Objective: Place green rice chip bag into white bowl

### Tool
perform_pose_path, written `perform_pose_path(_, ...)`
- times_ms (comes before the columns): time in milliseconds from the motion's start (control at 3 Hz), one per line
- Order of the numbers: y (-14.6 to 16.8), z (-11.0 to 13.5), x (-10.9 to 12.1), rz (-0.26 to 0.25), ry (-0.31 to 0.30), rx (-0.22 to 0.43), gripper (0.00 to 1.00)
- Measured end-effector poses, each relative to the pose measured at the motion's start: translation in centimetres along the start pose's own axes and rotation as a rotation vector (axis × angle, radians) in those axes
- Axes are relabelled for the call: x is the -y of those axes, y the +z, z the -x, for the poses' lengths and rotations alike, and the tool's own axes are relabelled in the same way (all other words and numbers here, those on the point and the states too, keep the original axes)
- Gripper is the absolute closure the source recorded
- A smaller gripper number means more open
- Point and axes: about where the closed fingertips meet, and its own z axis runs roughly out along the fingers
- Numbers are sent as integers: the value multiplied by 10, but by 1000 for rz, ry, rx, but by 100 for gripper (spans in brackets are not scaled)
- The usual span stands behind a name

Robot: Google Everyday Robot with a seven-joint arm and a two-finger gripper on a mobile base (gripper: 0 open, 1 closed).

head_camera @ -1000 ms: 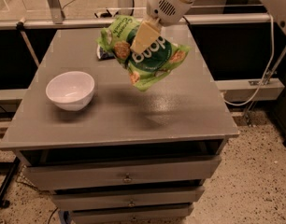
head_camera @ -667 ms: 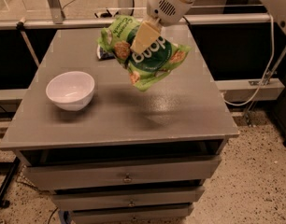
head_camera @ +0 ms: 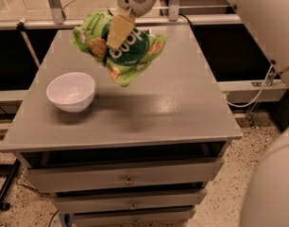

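The green rice chip bag (head_camera: 128,51) hangs in the air above the middle of the grey table, tilted, its white letters facing me. My gripper (head_camera: 118,34) comes down from the top of the view and is shut on the bag near its upper middle; one cream finger (head_camera: 120,30) lies across the front of the bag. The white bowl (head_camera: 71,91) stands upright and empty on the left part of the table, below and to the left of the bag. The bag casts a shadow on the table to the right of the bowl.
The grey table (head_camera: 182,103) is a cabinet with drawers (head_camera: 128,178) at its front. A rail and dark gaps run behind and beside it. A white cable (head_camera: 250,96) hangs at the right. A pale rounded robot part (head_camera: 272,188) fills the lower right corner.
The bag and gripper have moved left, toward the bowl, still held in the air. The bowl has not moved on the table.
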Motion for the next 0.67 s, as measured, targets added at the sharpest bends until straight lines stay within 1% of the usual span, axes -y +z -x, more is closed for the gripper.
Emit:
perform_pose_path(333, 15, 26, -5, 50, -58, -29, 100)
perform_pose_path(667, 35, 60, -20, 105, -128, -49, 100)
